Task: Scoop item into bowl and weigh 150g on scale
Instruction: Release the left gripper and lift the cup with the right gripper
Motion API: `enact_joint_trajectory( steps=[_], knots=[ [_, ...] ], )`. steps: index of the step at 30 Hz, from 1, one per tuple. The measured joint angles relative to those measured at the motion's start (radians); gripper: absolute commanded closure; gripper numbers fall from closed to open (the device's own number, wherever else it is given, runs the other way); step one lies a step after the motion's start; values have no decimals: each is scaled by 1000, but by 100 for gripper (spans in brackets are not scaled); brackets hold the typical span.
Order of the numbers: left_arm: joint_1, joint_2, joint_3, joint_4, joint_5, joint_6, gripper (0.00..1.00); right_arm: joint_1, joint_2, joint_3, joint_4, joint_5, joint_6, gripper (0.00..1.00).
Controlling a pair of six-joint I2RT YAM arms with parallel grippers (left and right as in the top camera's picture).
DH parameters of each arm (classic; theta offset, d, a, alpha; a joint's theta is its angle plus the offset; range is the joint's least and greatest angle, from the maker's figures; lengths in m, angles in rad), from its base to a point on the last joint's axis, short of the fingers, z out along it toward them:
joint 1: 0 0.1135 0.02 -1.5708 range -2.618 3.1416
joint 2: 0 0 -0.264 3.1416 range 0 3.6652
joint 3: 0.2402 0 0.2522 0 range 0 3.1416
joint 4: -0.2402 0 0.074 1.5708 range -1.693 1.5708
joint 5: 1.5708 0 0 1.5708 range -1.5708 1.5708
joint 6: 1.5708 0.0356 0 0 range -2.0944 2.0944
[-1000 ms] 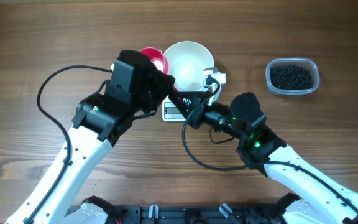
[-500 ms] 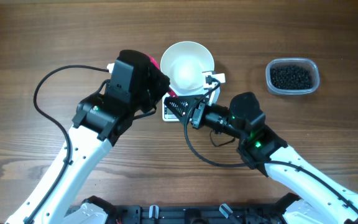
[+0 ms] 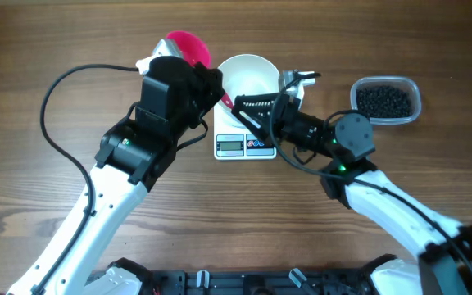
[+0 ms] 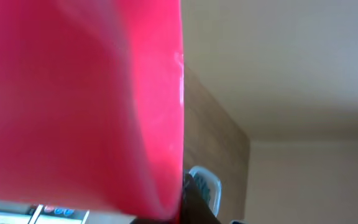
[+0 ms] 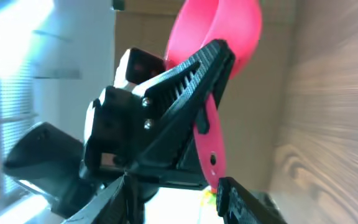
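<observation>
The pink scoop [image 3: 185, 47] is held up left of the bowl, my left gripper [image 3: 213, 87] shut on its handle. It fills the left half of the left wrist view [image 4: 73, 93]. The empty white bowl [image 3: 251, 75] sits on the white scale [image 3: 244, 145]. My right gripper [image 3: 251, 106] is open at the bowl's front rim, beside the handle's end. In the right wrist view the handle [image 5: 207, 146] hangs just above my right gripper [image 5: 176, 186], whose jaws stand apart, and the left gripper [image 5: 185, 81] clamps it. The black beads [image 3: 383, 100] lie in a clear tub.
The clear plastic tub [image 3: 413, 90] stands at the right on the wooden table [image 3: 56, 49], about a hand's width from the bowl. Both arms crowd the area around the scale. A black cable [image 3: 56, 90] loops off the left arm.
My right gripper opened, let go of the scoop's handle and swung up and right along the bowl's rim. The left gripper closed on the handle and carried the scoop up and left.
</observation>
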Motion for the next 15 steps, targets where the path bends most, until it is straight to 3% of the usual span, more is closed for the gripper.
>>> enact_joint_trajectory(
  steps=[7, 15],
  knots=[
    [-6, 1, -2, 95, -19, -40, 96, 4, 111, 0, 169, -10, 152, 50],
    [-6, 1, -2, 95, -22, -44, 96, -21, 112, 0, 232, 41, 193, 57]
  ],
)
